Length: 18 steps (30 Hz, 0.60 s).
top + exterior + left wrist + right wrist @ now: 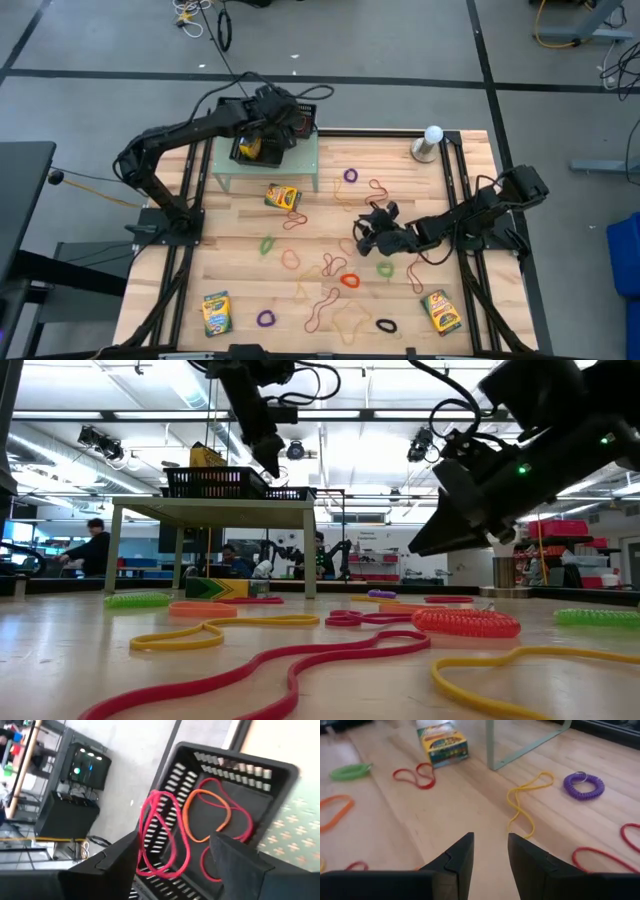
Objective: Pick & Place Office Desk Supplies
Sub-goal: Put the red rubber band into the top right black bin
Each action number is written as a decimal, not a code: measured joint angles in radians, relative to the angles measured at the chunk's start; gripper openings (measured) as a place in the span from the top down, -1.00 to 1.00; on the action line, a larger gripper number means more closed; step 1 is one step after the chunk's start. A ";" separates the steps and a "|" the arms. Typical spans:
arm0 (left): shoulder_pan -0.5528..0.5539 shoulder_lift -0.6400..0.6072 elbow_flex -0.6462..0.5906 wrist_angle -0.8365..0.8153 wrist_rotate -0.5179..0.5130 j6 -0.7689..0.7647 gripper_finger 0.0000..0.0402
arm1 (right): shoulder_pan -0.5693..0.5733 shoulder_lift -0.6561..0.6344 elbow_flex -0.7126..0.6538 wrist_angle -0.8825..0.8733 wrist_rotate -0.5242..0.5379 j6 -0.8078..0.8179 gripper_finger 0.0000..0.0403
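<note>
Up at eleven o'clock: left claw [175, 857] spread over tray [280, 770], three bands [210, 815] inside. Right claw [490, 852] part-open, empty; most bands [349, 280] and three crayon boxes [283, 197] remain on desk [240, 255].

rubber bands [200, 815] in the mesh tray [280, 770] on the small stand [300, 165], crayon box [282, 197] just before it

Left arm reaches to the surface's far edge, its left hand [172, 855] poised above the black mesh tray [262, 140], fingers spread apart, gripping nothing. Right arm bends in low from the side opposite that tray; right hand [490, 851] hovers, fingers narrowly parted, empty.
</note>
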 joint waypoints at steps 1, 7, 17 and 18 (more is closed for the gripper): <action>-0.003 0.000 0.000 -0.003 0.002 0.001 -0.23 | -0.009 0.000 0.000 0.006 0.000 0.001 0.35; 0.014 0.000 0.000 -0.008 0.048 -0.004 0.21 | -0.065 -0.001 0.001 0.098 0.006 -0.069 0.35; 0.088 0.000 0.000 0.011 0.268 0.002 0.96 | -0.171 -0.127 0.085 0.039 -0.019 -0.458 0.61; 0.093 -0.004 0.000 0.011 0.281 0.003 0.96 | -0.187 -0.147 0.098 0.011 -0.024 -0.487 0.70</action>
